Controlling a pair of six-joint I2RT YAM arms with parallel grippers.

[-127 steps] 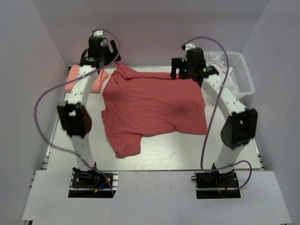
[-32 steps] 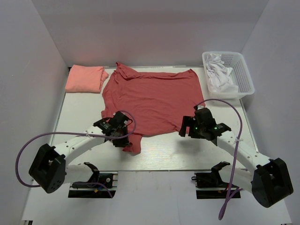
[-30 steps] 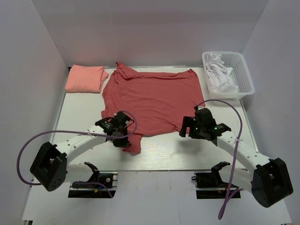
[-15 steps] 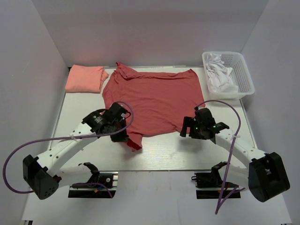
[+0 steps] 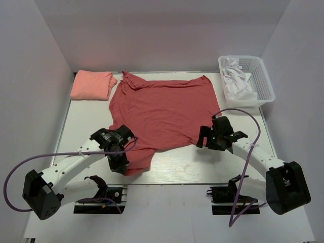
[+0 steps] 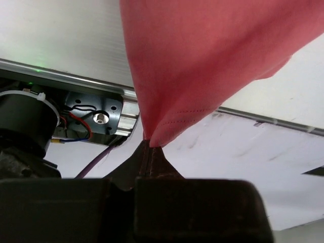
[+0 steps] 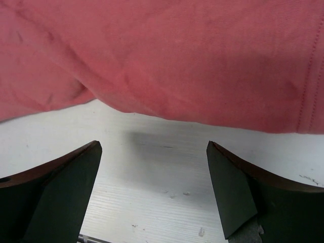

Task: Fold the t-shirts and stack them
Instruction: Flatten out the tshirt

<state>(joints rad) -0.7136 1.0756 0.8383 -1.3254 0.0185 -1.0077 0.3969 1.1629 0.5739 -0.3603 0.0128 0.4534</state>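
Note:
The large brick-red t-shirt (image 5: 162, 109) lies spread flat across the middle of the table. My left gripper (image 5: 121, 164) is shut on the hem of its near-left sleeve, close to the table's near edge. In the left wrist view the red cloth (image 6: 212, 50) hangs from the pinched jaws of the left gripper (image 6: 152, 145). My right gripper (image 5: 205, 136) stands open and low at the shirt's near-right corner. In the right wrist view the right gripper (image 7: 152, 144) holds nothing, with the shirt's hem (image 7: 177, 55) just beyond it. The salmon-pink t-shirt (image 5: 92, 85) lies folded at the back left.
A white plastic basket (image 5: 264, 76) holding white cloth (image 5: 235, 81) stands at the back right. The left arm's base mount (image 6: 96, 116) with its wires shows below the held sleeve. Bare table (image 5: 177, 162) lies between the shirt and the near edge.
The left gripper shut on the sleeve hem and pulled it toward the near-left, stretching the sleeve out. The shirt's body shifted slightly. The right gripper came down to the shirt's near-right corner and stayed open.

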